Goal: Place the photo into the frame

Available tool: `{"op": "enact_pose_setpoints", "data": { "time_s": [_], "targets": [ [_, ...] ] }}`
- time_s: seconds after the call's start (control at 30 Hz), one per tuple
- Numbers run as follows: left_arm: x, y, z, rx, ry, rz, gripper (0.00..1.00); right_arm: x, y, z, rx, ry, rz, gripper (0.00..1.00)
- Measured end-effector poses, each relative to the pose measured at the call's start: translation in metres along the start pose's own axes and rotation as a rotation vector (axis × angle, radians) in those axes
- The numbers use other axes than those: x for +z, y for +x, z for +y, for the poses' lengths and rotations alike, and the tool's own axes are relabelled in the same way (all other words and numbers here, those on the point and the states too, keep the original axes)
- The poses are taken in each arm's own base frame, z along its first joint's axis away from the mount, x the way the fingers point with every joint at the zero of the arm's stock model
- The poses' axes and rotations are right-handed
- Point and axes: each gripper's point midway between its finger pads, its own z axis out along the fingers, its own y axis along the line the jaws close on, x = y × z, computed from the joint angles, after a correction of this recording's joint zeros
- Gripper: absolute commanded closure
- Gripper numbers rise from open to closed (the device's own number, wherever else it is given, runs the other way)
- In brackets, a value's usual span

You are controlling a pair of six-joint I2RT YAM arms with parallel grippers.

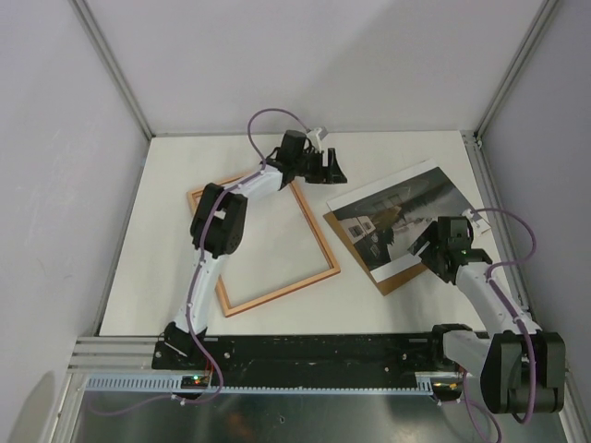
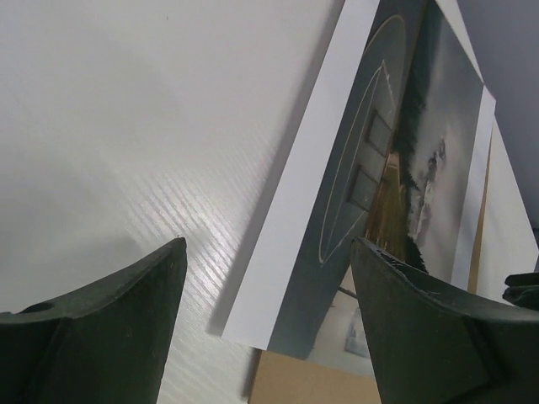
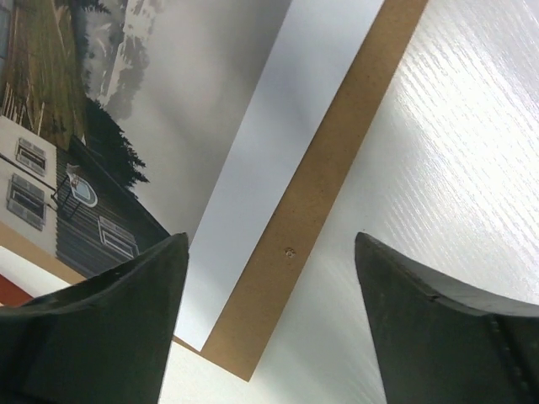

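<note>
The photo (image 1: 397,205), a white-bordered print of dim buildings, lies on the brown backing board (image 1: 404,275) at the right of the table. The frame (image 1: 282,291) lies flat at centre left, empty, its thin orange-wood rails showing. My left gripper (image 1: 336,173) is open and empty, just off the photo's far left corner. In the left wrist view the photo (image 2: 404,151) and board (image 2: 312,383) lie ahead of the left gripper (image 2: 269,246). My right gripper (image 1: 422,247) is open and empty above the photo's near right edge. The right wrist view shows the photo (image 3: 168,109), the board (image 3: 337,151) and the right gripper (image 3: 271,241).
The white table (image 1: 388,157) is enclosed by grey walls with metal corner posts (image 1: 111,65). The left arm reaches across the frame's far corner. A black rail (image 1: 314,351) carrying the arm bases runs along the near edge.
</note>
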Motion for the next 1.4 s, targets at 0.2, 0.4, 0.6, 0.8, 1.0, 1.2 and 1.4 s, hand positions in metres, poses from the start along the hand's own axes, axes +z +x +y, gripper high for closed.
{"op": "enact_pose_setpoints", "data": {
  "time_s": [0.2,0.4,0.6,0.8,1.0,1.2,1.4],
  "targets": [
    [0.013,0.016,0.010,-0.019,0.014,0.039,0.16,0.004,-0.001,-0.008,0.061,-0.009,-0.031,0.01],
    [0.022,0.027,0.010,-0.025,0.014,0.063,0.16,0.011,-0.005,-0.012,0.126,-0.040,-0.051,0.01],
    [0.029,0.035,0.005,-0.022,0.001,0.077,0.16,0.016,-0.013,-0.005,0.161,-0.090,-0.069,0.01],
    [0.031,0.038,0.003,-0.023,-0.006,0.087,0.19,0.020,-0.022,0.002,0.172,-0.128,-0.089,0.01],
    [0.028,0.043,0.000,-0.038,-0.002,0.122,0.19,0.030,-0.025,0.007,0.179,-0.158,-0.074,0.01],
    [0.022,0.054,-0.006,-0.055,0.023,0.185,0.22,0.040,-0.033,0.011,0.184,-0.186,-0.071,0.01],
    [0.018,0.063,-0.010,-0.065,0.048,0.230,0.26,0.050,-0.045,0.019,0.179,-0.208,-0.070,0.01]
  ]
}}
